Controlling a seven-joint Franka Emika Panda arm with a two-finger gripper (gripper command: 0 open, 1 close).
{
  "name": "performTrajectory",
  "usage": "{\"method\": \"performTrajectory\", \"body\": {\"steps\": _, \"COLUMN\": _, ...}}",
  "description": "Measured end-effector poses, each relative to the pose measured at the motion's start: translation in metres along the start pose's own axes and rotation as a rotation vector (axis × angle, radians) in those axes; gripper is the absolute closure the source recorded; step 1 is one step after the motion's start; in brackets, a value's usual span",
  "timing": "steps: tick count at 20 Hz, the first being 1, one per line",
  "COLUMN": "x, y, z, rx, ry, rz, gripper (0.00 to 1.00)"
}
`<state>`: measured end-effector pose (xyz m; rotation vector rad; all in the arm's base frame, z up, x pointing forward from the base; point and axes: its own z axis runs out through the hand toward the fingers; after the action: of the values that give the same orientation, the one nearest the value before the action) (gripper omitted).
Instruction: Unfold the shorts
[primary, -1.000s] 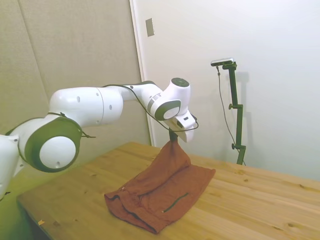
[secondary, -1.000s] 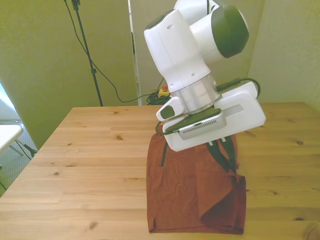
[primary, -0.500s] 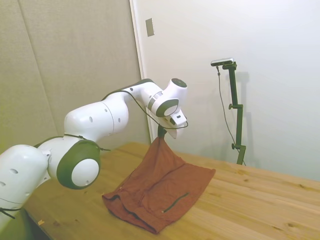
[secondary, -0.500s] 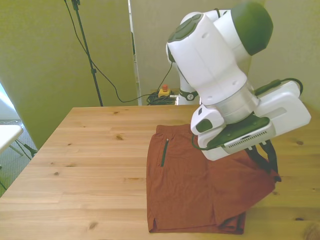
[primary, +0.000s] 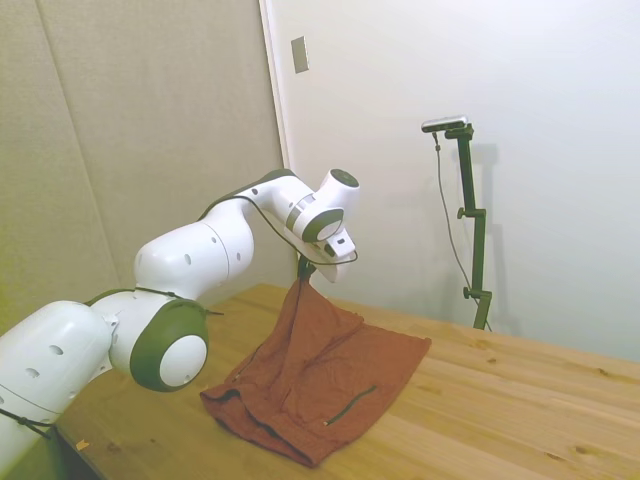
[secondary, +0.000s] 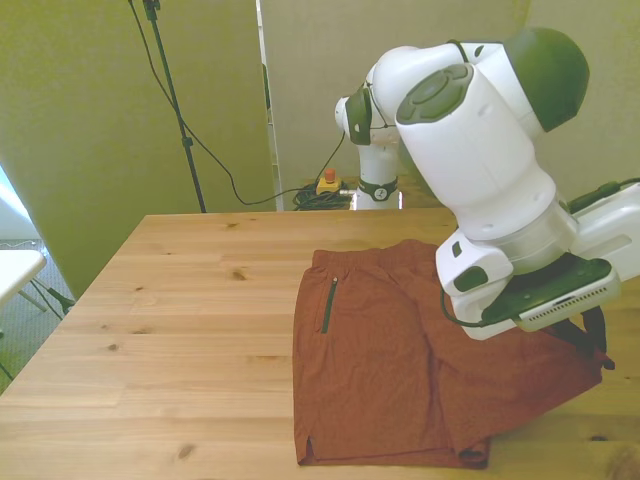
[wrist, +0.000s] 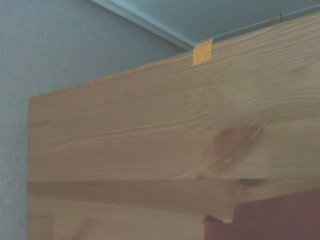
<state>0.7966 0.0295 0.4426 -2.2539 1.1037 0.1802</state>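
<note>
The rust-red shorts (secondary: 385, 350) lie mostly flat on the wooden table (secondary: 180, 320), with a dark zipper line (secondary: 328, 305) near their edge on the front view's left. My gripper (secondary: 598, 352) is shut on the shorts' edge at the front view's right and holds it a little above the table. In the side view the gripper (primary: 303, 277) pinches a raised peak of the shorts (primary: 320, 375), and the cloth slopes down from it to the table. The wrist view catches only a corner of the shorts (wrist: 280, 217).
The table's corner and edge (wrist: 35, 150) show in the wrist view, with a small orange tape piece (wrist: 202, 51) at the rim. A red and yellow button (secondary: 327, 179) and cables lie beside my base behind the table.
The gripper has carried the held edge toward the front view's right. The folded-over leg has opened out, and the shorts now lie wider on the table.
</note>
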Motion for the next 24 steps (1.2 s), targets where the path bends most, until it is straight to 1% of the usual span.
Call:
{"method": "performTrajectory", "body": {"steps": 3, "x": 0.0, "y": 0.0, "z": 0.02, "rx": -0.013, "ry": -0.012, "rz": -0.007, "gripper": 0.0}}
{"method": "performTrajectory", "body": {"steps": 5, "x": -0.003, "y": -0.001, "z": 0.027, "rx": -0.014, "ry": -0.021, "rz": -0.019, "gripper": 0.0}}
{"method": "performTrajectory", "body": {"steps": 11, "x": -0.016, "y": -0.009, "z": 0.039, "rx": -0.013, "ry": -0.042, "rz": -0.048, "gripper": 0.0}}
{"method": "performTrajectory", "body": {"steps": 12, "x": -0.015, "y": -0.009, "z": 0.039, "rx": -0.019, "ry": -0.033, "rz": -0.048, "gripper": 0.0}}
{"method": "performTrajectory", "body": {"steps": 13, "x": -0.012, "y": -0.007, "z": 0.036, "rx": -0.038, "ry": -0.002, "rz": -0.041, "gripper": 0.0}}
{"method": "performTrajectory", "body": {"steps": 15, "x": -0.001, "y": 0.0, "z": 0.023, "rx": -0.091, "ry": 0.09, "rz": -0.012, "gripper": 0.0}}
{"method": "performTrajectory", "body": {"steps": 17, "x": 0.01, "y": 0.01, "z": -0.001, "rx": -0.161, "ry": 0.186, "rz": 0.015, "gripper": 0.0}}
{"method": "performTrajectory", "body": {"steps": 19, "x": 0.015, "y": 0.019, "z": -0.028, "rx": -0.225, "ry": 0.257, "rz": 0.024, "gripper": 0.0}}
{"method": "performTrajectory", "body": {"steps": 21, "x": 0.008, "y": 0.019, "z": -0.053, "rx": -0.25, "ry": 0.281, "rz": 0.022, "gripper": 0.0}}
{"method": "performTrajectory", "body": {"steps": 24, "x": -0.013, "y": 0.013, "z": -0.087, "rx": -0.253, "ry": 0.291, "rz": -0.007, "gripper": 0.0}}
